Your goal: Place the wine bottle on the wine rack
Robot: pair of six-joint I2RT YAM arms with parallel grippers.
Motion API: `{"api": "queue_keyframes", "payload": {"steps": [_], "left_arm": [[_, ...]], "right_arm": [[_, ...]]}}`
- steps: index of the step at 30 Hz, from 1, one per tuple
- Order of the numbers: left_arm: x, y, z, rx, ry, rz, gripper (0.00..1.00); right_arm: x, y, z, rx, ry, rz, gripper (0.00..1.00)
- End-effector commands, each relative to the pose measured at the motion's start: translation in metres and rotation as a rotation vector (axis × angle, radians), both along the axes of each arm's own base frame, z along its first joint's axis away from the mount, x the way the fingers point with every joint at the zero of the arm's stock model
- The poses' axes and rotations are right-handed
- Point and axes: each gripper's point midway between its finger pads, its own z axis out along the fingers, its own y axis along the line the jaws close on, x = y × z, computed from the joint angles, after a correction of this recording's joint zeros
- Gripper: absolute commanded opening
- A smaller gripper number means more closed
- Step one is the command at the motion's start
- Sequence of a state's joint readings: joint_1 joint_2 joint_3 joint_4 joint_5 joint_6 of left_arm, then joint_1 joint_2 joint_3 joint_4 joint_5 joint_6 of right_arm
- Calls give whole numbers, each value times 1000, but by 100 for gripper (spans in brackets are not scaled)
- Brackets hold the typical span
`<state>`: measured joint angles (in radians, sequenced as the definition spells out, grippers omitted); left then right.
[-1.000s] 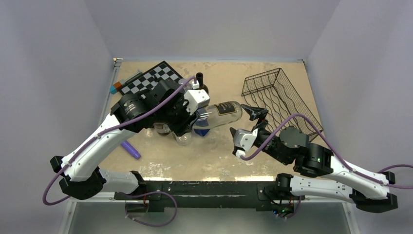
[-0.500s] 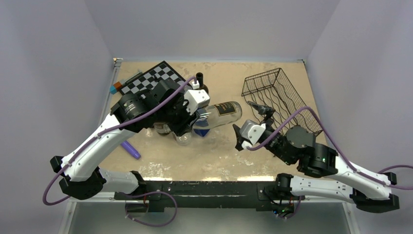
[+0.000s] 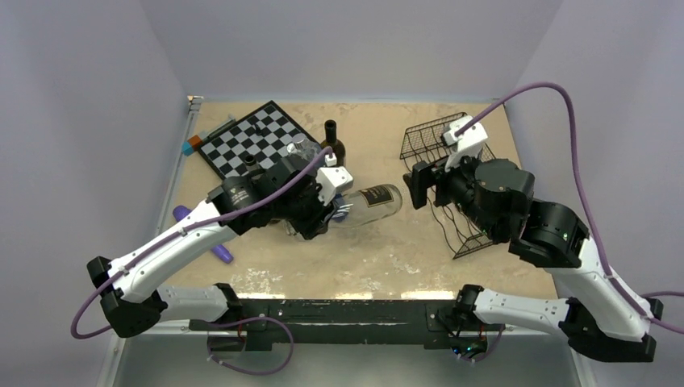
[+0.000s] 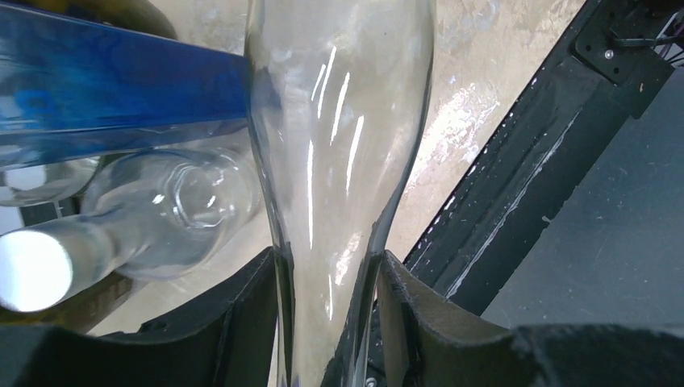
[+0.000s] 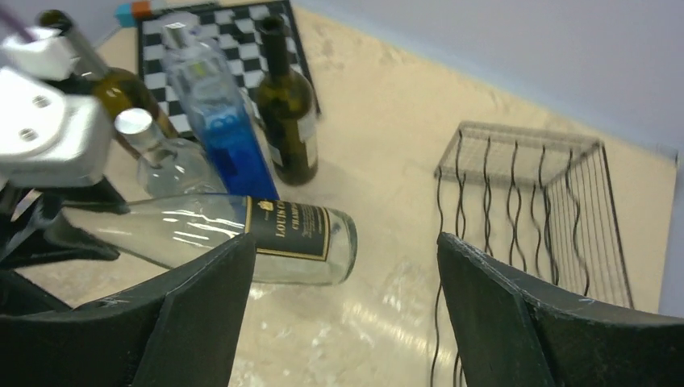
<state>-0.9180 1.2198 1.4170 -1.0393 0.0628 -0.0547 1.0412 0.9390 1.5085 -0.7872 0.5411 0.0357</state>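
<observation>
The left gripper (image 4: 327,318) is clenched on the slim neck of the clear wine bottle (image 4: 339,121), one black finger (image 4: 250,322) pressed to each side of the glass. The bottle hangs almost level above the middle of the table (image 3: 403,266). Its black label (image 5: 292,230) faces up and its base points toward the right arm. The base hangs well above the tabletop.

Crowded beside the held neck are a blue-tinted bottle (image 4: 121,89) and a small clear bottle with a silver cap (image 4: 145,226). A dark green bottle (image 5: 286,105) stands just beyond them, at the edge of the chessboard (image 3: 254,141). An olive bottle with a dark cap (image 5: 105,72) leans behind the left wrist.

The right gripper (image 5: 347,250) hangs just past the bottle's base. It faces the base with its fingers (image 5: 202,314) spread wide and nothing between them.

The wine rack (image 5: 532,201) sits on the table at the far right. Its wavy black wires face up, and from above it is partly hidden under the right arm. It stands apart from the bottle, with bare tabletop between them.

A purple marker (image 3: 216,250) lies at the near left, below the left forearm.
</observation>
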Motion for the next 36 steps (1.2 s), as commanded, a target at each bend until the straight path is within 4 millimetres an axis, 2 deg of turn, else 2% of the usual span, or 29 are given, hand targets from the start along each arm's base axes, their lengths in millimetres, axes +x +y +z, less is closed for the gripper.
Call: {"api": "queue_keyframes", "payload": {"steps": [1,4,8,13,17,24,29,31,36], "left_arm": [[11,-57,73,-408,-178,-17,0],[4,-78,63,-460,-168,-41,0],[-4,-110,36,-479,-141,-82,0],[0,-140,5,-452,-143,-83,0],[1,-160,-8,-451,-136,-110,0],[2,-192,-18,-472,-129,-160,0],[-5,-211,-18,-506,-107,-216,0],[-7,-220,-11,-545,-120,-231,0],[-9,-222,4,-597,-145,-234,0]], "right_arm": [[-4,-42,-42,172,272,-267,83],[-7,-63,-68,196,361,-365,73],[-14,-81,-94,181,437,-448,71],[-22,-90,-109,169,482,-478,71],[-35,-99,-113,160,520,-503,70],[-56,-117,-124,193,548,-545,68],[-60,-124,-127,194,548,-568,68],[-60,-125,-127,185,543,-571,68],[-57,-120,-128,175,557,-568,68]]}}
